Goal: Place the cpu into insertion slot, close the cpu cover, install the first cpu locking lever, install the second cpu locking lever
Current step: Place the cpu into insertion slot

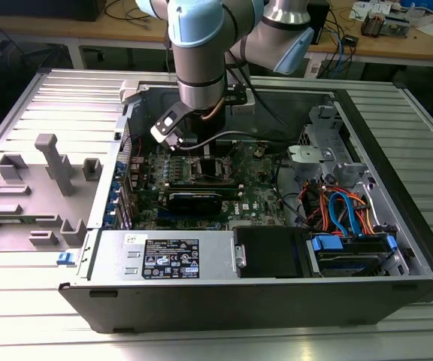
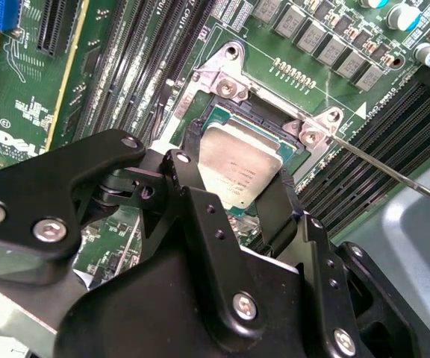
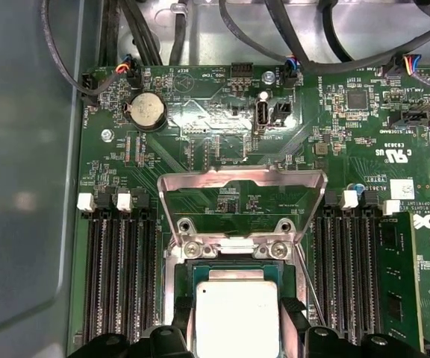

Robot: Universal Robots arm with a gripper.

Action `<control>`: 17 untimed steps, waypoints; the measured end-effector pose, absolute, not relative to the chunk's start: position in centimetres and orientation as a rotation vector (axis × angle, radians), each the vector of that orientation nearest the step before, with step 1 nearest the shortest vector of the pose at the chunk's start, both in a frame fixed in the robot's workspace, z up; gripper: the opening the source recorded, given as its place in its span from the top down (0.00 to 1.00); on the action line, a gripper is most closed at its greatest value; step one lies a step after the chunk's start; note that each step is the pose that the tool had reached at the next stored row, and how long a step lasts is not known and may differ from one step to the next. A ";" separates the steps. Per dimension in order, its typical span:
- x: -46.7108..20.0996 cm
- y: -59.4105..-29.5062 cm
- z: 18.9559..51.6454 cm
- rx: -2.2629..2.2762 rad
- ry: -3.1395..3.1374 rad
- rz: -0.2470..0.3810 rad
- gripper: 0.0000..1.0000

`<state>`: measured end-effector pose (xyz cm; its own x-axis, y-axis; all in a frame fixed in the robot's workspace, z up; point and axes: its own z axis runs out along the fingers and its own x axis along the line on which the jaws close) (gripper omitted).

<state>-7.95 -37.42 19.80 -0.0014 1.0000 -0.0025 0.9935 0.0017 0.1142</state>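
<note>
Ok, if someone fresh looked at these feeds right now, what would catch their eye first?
Probably the black gripper reaching down inside the open dark computer case. It straddles the small square silver-topped chip at the silver-rimmed socket on the green circuit board. Just beyond the chip, in the first wrist view, the thin silver metal cover frame stands raised open, not yet closed.

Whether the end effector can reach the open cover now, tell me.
Likely not yet: the end effector is around the chip at the socket. The cover stands open just beyond, nothing over it.
</note>
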 end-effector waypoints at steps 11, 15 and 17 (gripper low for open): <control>-8.0 -37.4 19.8 2.164 2.158 0.121 0.38; -7.9 -37.2 19.8 2.164 2.158 0.121 0.38; -7.9 -37.2 19.7 2.164 2.158 0.121 0.38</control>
<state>-7.95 -37.18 19.72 0.0027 1.0000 -0.0025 0.9934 -0.0024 0.1143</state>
